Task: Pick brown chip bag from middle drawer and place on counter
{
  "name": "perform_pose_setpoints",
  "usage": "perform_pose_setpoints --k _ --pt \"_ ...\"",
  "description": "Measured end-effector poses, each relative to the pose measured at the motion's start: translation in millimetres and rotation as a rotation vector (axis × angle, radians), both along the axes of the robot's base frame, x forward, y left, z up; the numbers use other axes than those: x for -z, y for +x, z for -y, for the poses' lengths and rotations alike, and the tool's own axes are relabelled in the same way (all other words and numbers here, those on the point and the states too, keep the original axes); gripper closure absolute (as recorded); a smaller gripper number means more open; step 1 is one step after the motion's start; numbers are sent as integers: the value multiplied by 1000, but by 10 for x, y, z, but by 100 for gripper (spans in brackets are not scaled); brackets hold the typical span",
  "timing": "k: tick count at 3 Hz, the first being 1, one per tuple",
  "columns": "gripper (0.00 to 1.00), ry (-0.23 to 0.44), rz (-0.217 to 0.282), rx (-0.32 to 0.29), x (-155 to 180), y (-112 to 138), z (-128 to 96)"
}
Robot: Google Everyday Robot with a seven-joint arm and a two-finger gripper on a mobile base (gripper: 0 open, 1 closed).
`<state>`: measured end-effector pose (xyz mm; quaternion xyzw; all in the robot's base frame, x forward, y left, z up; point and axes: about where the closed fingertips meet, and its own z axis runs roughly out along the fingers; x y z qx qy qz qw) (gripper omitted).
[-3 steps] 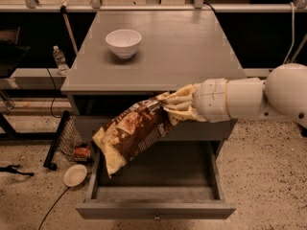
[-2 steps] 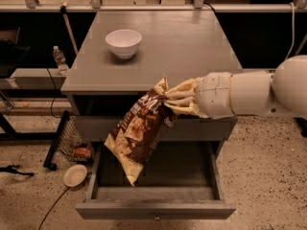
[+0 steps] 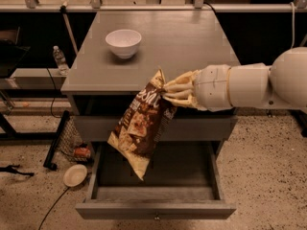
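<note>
The brown chip bag [image 3: 143,124] hangs nearly upright in the air, its pale lower end over the open middle drawer [image 3: 156,209]. My gripper [image 3: 168,91] is shut on the bag's upper end, level with the front edge of the counter [image 3: 187,42] and just in front of it. The arm comes in from the right. The drawer is pulled out towards the camera, and its dark floor [image 3: 184,171] shows nothing lying in it.
A white bowl [image 3: 123,42] stands on the counter's back left. A plastic bottle [image 3: 59,60] sits on a low shelf at left. On the floor at left are a pale round dish [image 3: 75,175], a small orange-red packet [image 3: 82,153] and cables.
The gripper has lifted the chip bag higher, out of the drawer. The bag has swung from lying slanted to hanging nearly straight down.
</note>
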<state>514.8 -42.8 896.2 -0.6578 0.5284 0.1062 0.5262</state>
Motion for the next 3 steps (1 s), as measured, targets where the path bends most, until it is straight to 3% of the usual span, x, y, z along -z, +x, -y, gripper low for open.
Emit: perform_pose_setpoints --k 2,3 --pt "100 -23 108 33 -494 490 20" --pt "100 -8 141 84 -654 769 114"
